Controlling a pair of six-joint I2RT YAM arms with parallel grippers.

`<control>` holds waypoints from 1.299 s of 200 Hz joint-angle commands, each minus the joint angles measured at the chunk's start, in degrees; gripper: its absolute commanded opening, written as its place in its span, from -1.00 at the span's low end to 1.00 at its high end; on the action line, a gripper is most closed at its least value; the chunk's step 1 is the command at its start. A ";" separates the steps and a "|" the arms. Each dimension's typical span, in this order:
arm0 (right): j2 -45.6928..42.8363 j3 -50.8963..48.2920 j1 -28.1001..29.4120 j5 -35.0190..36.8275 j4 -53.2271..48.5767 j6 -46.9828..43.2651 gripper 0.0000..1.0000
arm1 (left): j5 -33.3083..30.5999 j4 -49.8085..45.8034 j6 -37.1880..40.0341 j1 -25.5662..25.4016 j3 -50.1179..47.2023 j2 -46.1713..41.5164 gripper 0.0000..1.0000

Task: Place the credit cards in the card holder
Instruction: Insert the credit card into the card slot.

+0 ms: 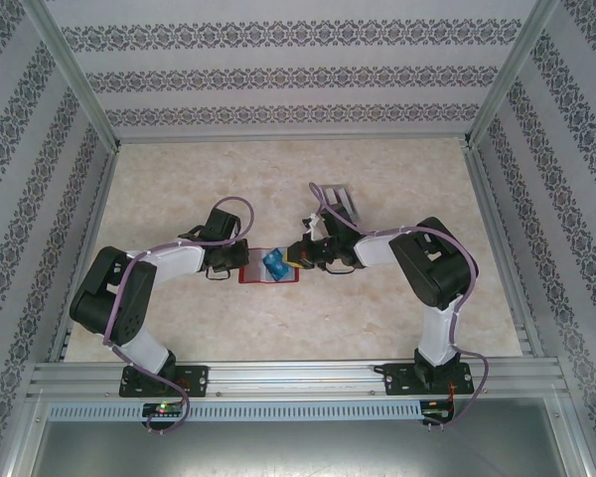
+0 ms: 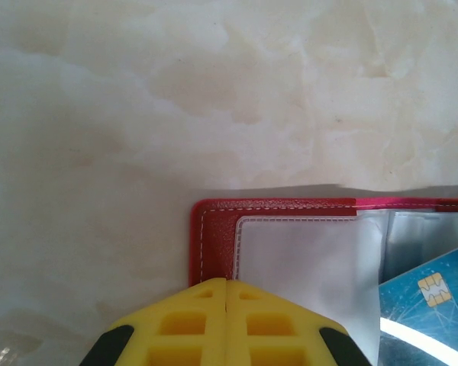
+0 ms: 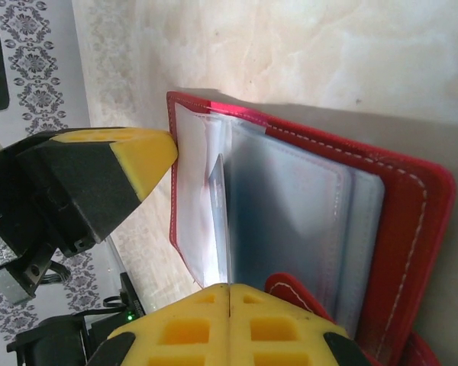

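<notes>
Top external: the red card holder (image 1: 248,274) lay open at frame centre, between the grippers. The left gripper (image 1: 232,266) had its jaws closed together, holding nothing, tips pressed on the holder's left edge. The right gripper (image 1: 297,259) had its jaws closed on a blue chip credit card (image 2: 435,299), seen edge-on in the right wrist view at a pocket mouth. Step, judged: inserting a card. Next move probably calls for sliding it deeper along the slot with the holder pinned. Holder was stitched red leatherette. Pockets (image 3: 290,198) were glossy clear plastic. Card was thin and rigid. Table (image 1: 179,179) was marbled beige.
</notes>
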 commanded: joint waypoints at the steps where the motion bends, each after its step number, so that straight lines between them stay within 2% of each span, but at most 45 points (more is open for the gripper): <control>1: 1.34 0.94 0.68 -0.51 2.43 0.76 -0.84 | -1.05 -2.86 -0.71 0.31 0.85 1.54 -1.00; 87: 1.87 0.15 3.22 6.34 8.29 6.42 -0.82 | -0.82 -3.56 -1.21 0.31 1.11 1.32 -1.00; 139: 2.45 -3.07 3.89 10.73 15.90 11.06 -0.77 | 0.10 -3.83 -1.94 0.34 0.89 -0.12 -1.00; 185: 4.87 -2.59 4.89 9.71 19.96 11.95 -0.73 | -0.33 -6.79 -2.38 0.48 0.78 -4.14 -1.00; 223: 4.65 -0.72 4.61 8.14 17.05 7.69 -0.72 | -7.34 -11.35 -0.69 0.58 -2.05 -12.37 -1.00; 260: 5.37 2.02 3.31 4.04 12.80 2.90 -0.73 | -8.45 -11.02 0.62 0.65 -2.71 -10.10 -1.00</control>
